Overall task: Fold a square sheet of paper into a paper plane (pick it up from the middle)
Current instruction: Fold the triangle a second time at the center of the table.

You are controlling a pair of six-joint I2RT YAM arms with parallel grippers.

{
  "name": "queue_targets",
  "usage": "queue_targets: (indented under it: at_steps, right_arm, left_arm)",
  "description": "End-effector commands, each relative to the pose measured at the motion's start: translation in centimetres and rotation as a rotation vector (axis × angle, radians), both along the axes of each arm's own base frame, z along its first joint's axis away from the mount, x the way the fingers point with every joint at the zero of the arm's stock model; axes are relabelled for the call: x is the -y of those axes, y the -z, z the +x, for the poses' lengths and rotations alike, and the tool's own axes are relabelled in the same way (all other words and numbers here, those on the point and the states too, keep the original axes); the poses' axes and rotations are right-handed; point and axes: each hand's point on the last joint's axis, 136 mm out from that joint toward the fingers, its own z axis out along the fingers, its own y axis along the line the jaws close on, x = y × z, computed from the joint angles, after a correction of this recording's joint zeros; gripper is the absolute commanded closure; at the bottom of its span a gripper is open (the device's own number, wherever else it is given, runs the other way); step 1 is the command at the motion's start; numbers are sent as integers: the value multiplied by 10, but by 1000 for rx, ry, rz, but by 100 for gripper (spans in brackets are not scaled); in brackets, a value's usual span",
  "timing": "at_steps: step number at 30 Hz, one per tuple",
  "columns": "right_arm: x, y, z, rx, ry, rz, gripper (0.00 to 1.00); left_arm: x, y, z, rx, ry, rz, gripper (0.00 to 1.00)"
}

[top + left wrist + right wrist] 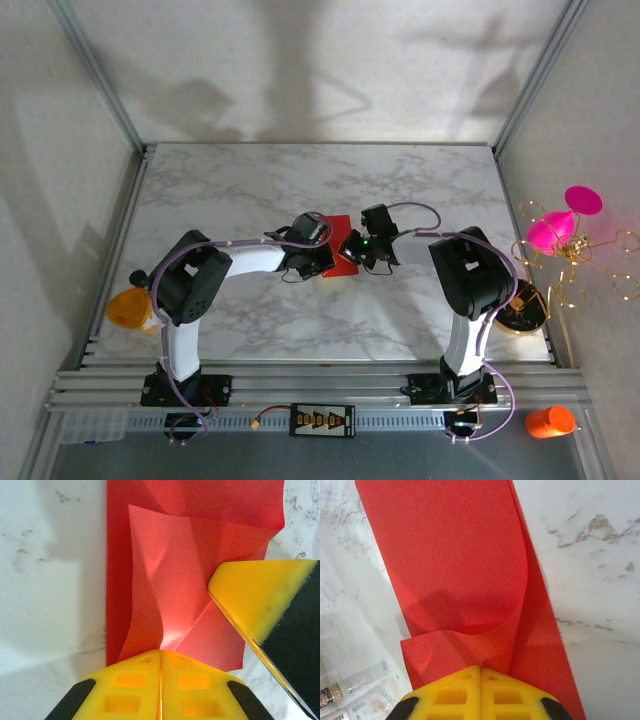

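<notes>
Gripping, left: the left gripper (161, 654) (325, 262) is clenched, its two yellow fingers (132, 680) pressed flat together on a raised pleat of the square sheet of paper (200, 555).
Gripping, right: the right gripper (480, 670) (352, 252) is likewise clamped on the sheet, pinching a lifted flap at the near edge.
Meeting point: in the left wrist view one yellow-padded, black-backed finger of the right gripper (260, 595) reaches in from the right and overlaps the sheet's right edge; seen from above, the two grippers sit just beside each other.
Paper shape: bright red and partly folded. A lighter upper layer buckles above a flat lower layer in the left wrist view, and a curved flap (465, 565) arches over the flat strip in the right wrist view.
Paper place: the sheet (338, 222) is near the middle of the marble table (300, 180), between the two arms, with its flat part resting on the surface.
Surroundings: a magenta cone ornament (560, 225) with gold wire is off the table's right edge, an orange bottle (548, 421) is at the near right, and a yellow-orange object (128, 308) is at the left edge.
</notes>
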Motion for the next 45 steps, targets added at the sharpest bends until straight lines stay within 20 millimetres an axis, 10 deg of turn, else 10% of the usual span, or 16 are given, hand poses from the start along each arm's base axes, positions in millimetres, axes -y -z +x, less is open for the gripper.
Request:
queue_targets:
  at_steps: [1, 14, 23, 45]
  right_arm:
    - [33, 50, -28, -154, 49, -159, 100]
    - [29, 43, -24, -126, 32, -144, 99]
    - [-1, -50, 19, 225, -162, -38, 99]
    - [-3, -5, 7, 112, -243, -67, 99]
  left_arm:
    - [-16, 17, -5, -23, -18, 70, 92]
    - [-23, 25, -8, -40, -25, 95, 92]
    - [-27, 29, -14, -59, -21, 106, 93]
    - [-26, 23, -14, -54, -5, 107, 95]
